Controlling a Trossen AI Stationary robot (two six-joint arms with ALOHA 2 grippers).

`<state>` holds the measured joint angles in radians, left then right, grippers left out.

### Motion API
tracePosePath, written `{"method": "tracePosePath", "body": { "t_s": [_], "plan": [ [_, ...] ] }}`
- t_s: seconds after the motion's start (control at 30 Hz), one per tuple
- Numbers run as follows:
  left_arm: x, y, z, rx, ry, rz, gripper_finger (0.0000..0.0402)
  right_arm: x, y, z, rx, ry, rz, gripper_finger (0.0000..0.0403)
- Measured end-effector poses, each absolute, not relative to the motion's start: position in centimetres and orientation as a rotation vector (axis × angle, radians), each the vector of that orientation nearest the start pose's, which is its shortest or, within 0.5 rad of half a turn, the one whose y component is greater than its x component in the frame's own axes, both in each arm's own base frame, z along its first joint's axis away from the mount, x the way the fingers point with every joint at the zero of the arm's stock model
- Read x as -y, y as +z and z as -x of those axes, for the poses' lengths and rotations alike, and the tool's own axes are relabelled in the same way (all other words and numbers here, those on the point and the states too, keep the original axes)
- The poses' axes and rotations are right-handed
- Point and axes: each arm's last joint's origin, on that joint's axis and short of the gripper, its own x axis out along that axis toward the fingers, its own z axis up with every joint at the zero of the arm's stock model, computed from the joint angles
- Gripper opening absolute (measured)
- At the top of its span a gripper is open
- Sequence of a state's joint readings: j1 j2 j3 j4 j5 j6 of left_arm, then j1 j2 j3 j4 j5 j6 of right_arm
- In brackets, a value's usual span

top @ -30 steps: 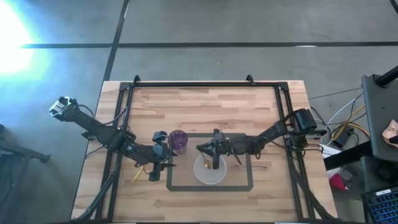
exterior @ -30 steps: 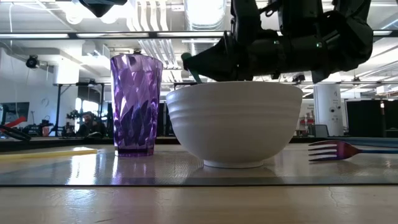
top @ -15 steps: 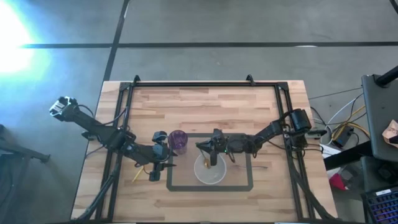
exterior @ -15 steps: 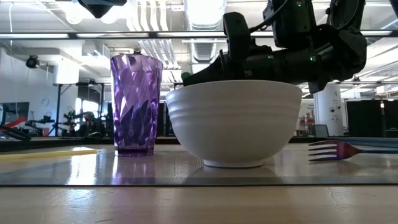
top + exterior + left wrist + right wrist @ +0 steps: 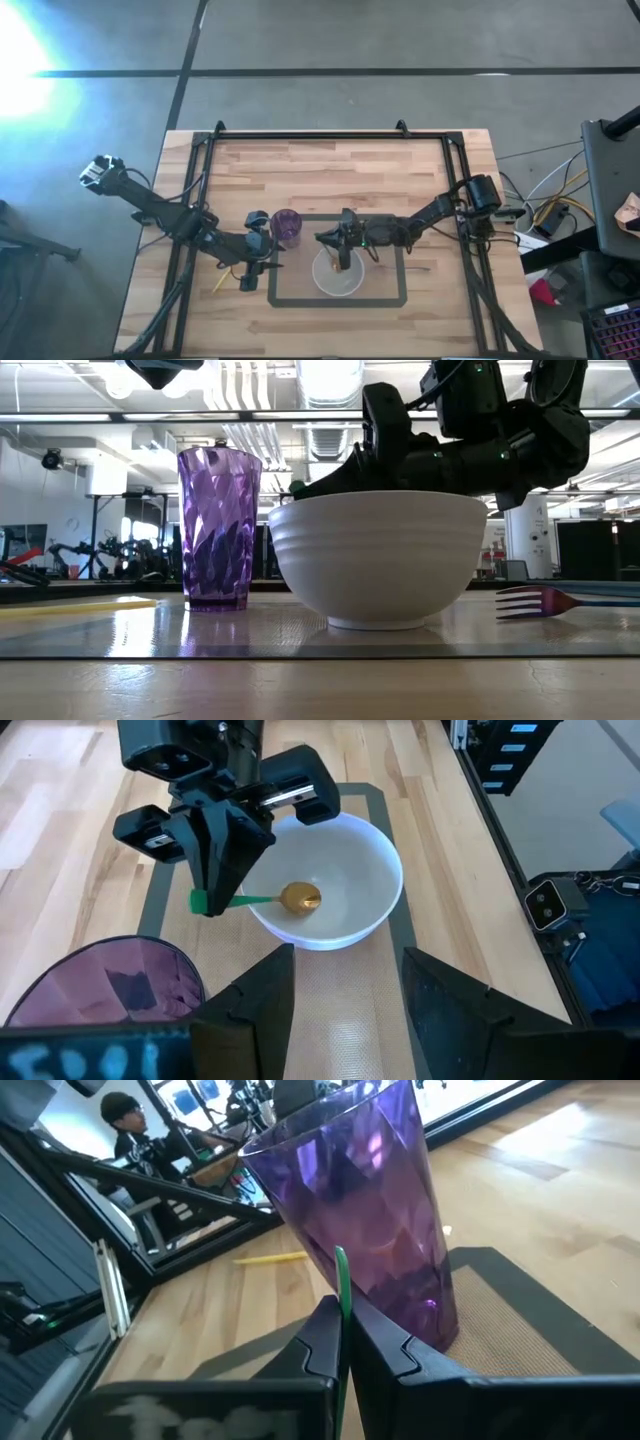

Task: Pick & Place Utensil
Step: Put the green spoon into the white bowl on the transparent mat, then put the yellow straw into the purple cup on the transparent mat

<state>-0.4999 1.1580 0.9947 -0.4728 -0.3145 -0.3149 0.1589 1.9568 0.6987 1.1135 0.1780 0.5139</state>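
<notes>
A white bowl [image 5: 338,278] stands on a dark mat [image 5: 390,298], with a purple cup [image 5: 287,227] just beyond its left side. My right gripper [image 5: 213,892] reaches over the bowl from the right, shut on a spoon with a green handle and a gold head [image 5: 300,898]. In the low view the right gripper [image 5: 330,475] sits just above the bowl's rim [image 5: 378,498]. My left gripper [image 5: 257,272] hangs open left of the bowl, holding nothing. A purple fork [image 5: 540,600] lies on the table right of the bowl. My right gripper pinches the spoon's green handle [image 5: 341,1275] near its free end between its two fingers. The fingers come from the table's right, almost level, and lie across the handle. The gold head [image 5: 300,898] sits low inside the bowl; I cannot tell whether it touches the bottom.
A yellow utensil [image 5: 218,283] lies on the wood near the left gripper, seen flat in the low view [image 5: 80,605]. A black frame [image 5: 330,133] runs along the table's far edge and sides. Bare wood lies beyond the mat at the far side.
My right gripper has sunk a little toward the bowl's rim and tipped slightly, keeping its hold on the spoon, whose handle end is lower now. The left arm has stayed still.
</notes>
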Motion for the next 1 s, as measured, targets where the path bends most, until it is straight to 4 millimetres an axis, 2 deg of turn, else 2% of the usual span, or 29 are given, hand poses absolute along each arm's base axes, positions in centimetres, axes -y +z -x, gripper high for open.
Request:
{"method": "tracePosePath", "body": {
  "t_s": [0.73,1.0],
  "plan": [
    [10.8,30.8,-21.7,-0.604,-0.084,0.053,0.0177,-5.0,11.8,-34.3,-0.148,-0.053,-0.476,0.0083],
    [10.8,30.7,-21.6,-0.616,-0.083,0.051,0.0177,-4.9,12.9,-34.1,-0.164,-0.056,-0.435,0.0117]
  ]
}}
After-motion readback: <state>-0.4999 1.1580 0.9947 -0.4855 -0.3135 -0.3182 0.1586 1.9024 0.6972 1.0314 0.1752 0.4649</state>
